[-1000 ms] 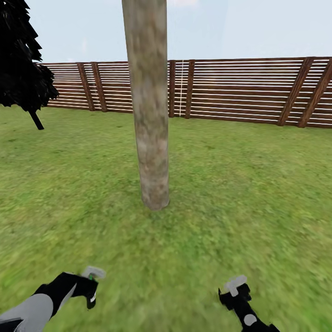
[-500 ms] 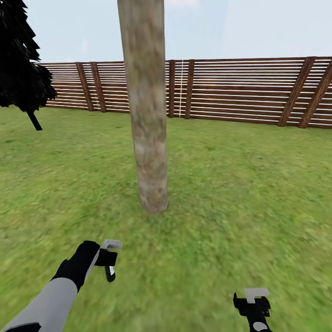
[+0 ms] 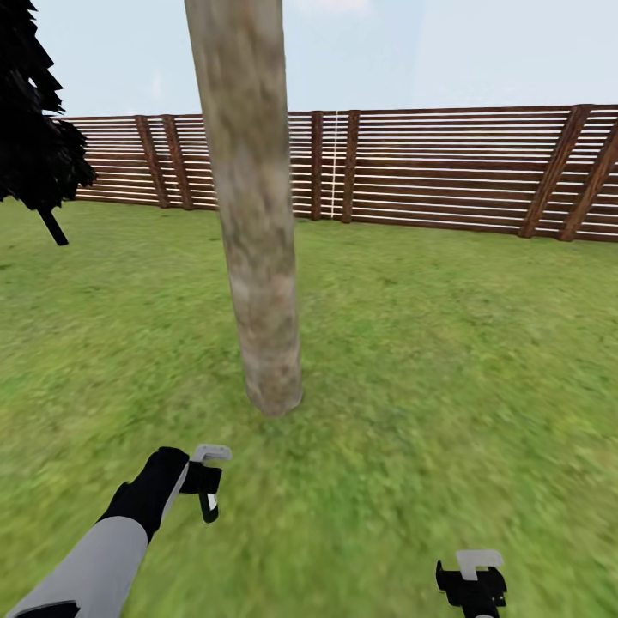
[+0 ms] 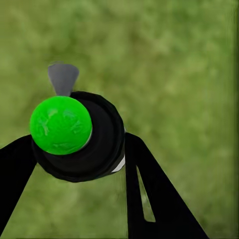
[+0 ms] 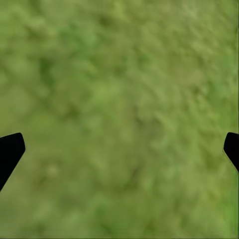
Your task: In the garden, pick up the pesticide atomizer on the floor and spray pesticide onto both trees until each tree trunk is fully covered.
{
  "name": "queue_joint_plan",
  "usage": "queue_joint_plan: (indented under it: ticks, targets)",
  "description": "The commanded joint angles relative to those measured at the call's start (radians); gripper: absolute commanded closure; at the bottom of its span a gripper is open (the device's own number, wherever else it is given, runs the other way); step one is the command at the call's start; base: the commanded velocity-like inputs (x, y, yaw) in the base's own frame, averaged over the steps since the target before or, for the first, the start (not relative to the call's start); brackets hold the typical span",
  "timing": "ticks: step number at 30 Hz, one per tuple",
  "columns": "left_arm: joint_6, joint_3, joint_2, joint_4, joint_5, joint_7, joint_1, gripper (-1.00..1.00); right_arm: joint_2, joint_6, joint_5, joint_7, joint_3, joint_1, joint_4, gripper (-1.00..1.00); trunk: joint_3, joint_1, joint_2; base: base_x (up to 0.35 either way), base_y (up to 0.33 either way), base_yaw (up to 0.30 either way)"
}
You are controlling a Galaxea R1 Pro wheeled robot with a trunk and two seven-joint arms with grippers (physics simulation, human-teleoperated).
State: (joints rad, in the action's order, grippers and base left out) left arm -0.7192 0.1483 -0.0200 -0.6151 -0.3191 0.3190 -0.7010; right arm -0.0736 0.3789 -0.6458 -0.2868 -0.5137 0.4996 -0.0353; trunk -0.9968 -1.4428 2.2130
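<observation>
A thick, pale grey-brown mottled tree trunk (image 3: 257,283) rises from the lawn just ahead, slightly left of centre and leaning a little. My left gripper (image 3: 204,477) hovers over the grass short of the trunk's base, shut on the pesticide atomizer (image 3: 209,505). In the left wrist view the atomizer (image 4: 79,139) is a round black body with a green cap and a grey nozzle, sitting between the two black fingers (image 4: 149,199). My right gripper (image 3: 472,573) is low at the right, open, with only grass between its fingertips (image 5: 10,152).
Green lawn (image 3: 446,343) spreads all round the trunk. A brown slatted wooden fence (image 3: 446,167) closes the back. A narrow black tree (image 3: 34,129) stands at the far left.
My left arm has come up and forward with the atomizer. The right gripper sits lower in the picture. The view has shifted, so the trunk appears further left and a little nearer.
</observation>
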Motion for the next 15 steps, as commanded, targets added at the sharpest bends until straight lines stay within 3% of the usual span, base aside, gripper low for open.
queue_joint_plan:
  ticks: [1, 15]
  targets:
    - [0.0, 0.0, 0.0, 0.0, 0.0, 0.0, 0.0, 1.0, 0.0, 0.0, 0.0, 0.0, 0.0, 0.0, 0.0, -1.0, 0.0, 0.0, 0.0, 0.239, -0.237, 0.0]
    - [0.001, 0.002, 0.0, 0.001, 0.001, 0.0, 0.0, 1.0, 0.0, 0.0, 0.0, 0.0, 0.0, -0.003, -0.001, -1.0, 0.0, 0.0, 0.0, 0.205, -0.26, 0.0]
